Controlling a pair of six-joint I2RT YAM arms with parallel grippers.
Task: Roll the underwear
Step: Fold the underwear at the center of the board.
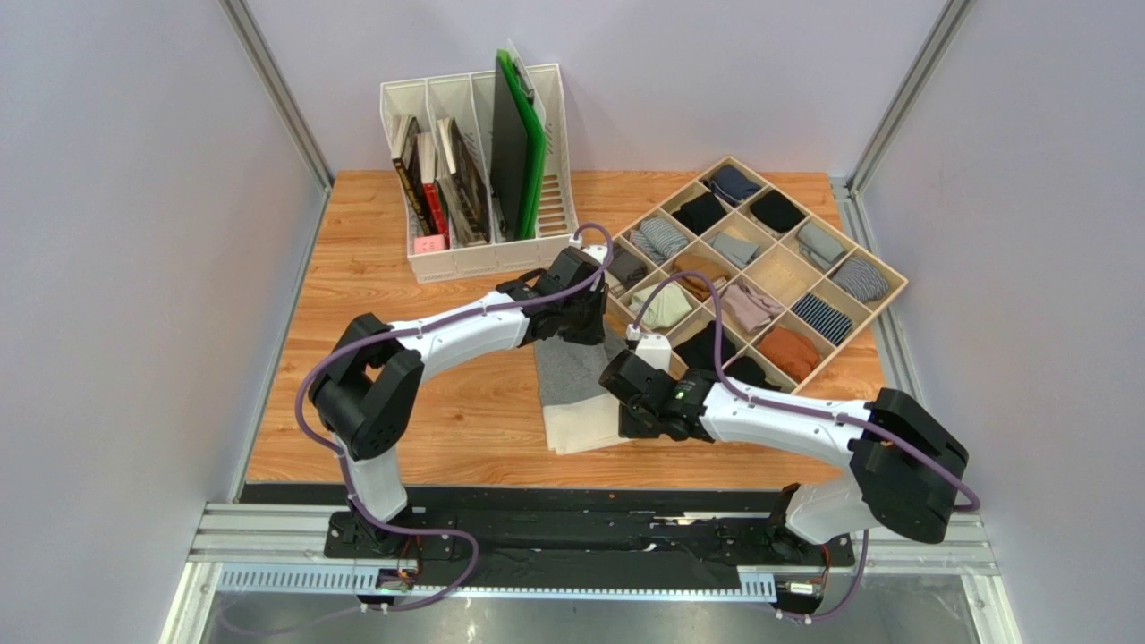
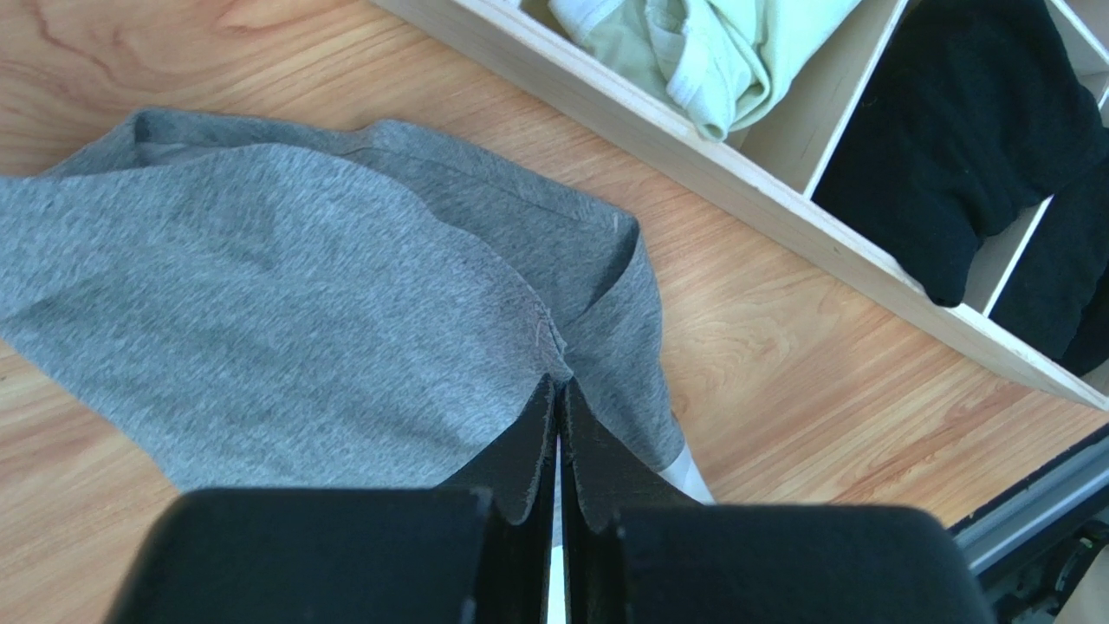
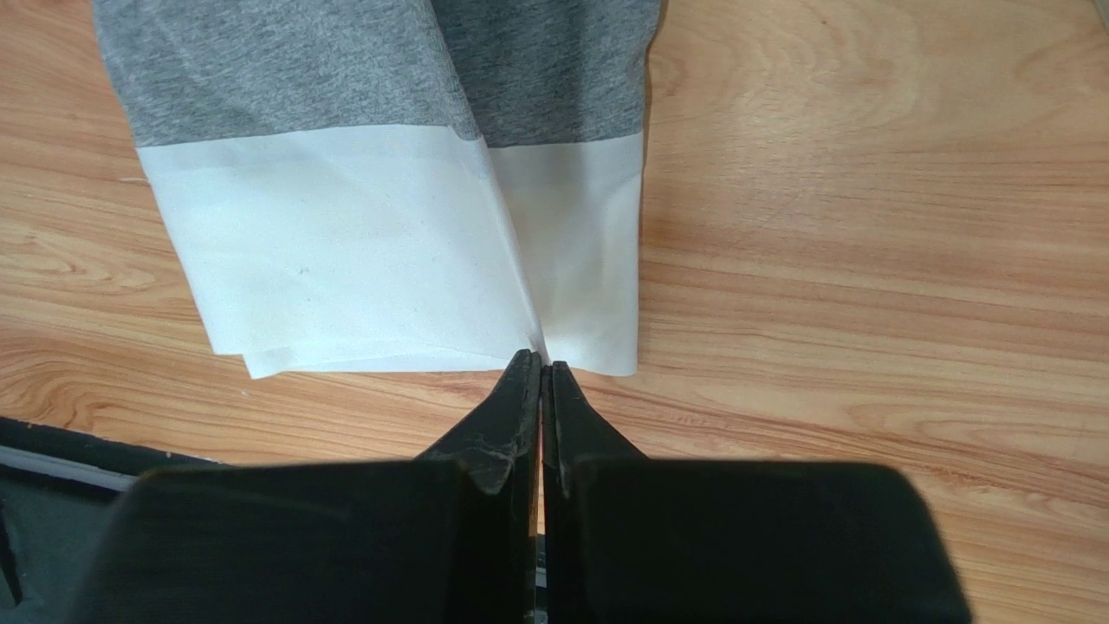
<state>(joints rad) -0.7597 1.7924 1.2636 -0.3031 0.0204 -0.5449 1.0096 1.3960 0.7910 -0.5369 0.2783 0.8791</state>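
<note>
Close to the tabletop's [image 1: 457,416] near edge, around its middle, the underwear [image 1: 575,389] lies flat, waistband nearest; the right fingers [image 3: 514,416] are closed on the waistband's near edge. Farther back, the left fingers [image 2: 527,442] pinch its grey fold, beside the divided tray [image 2: 781,206].

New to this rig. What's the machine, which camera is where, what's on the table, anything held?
Two robot arms are bolted at the near edge of a wooden table. The wide picture comes from a fixed camera above and behind them; the other two come from a camera on each wrist, looking along its own claw. On the table lie the underwear, grey with a white waistband, a white file rack of books and boards, and a wooden divider tray of rolled garments. The left claw is shut, pinching the grey end; the right claw is shut on the waistband's edge.
</note>
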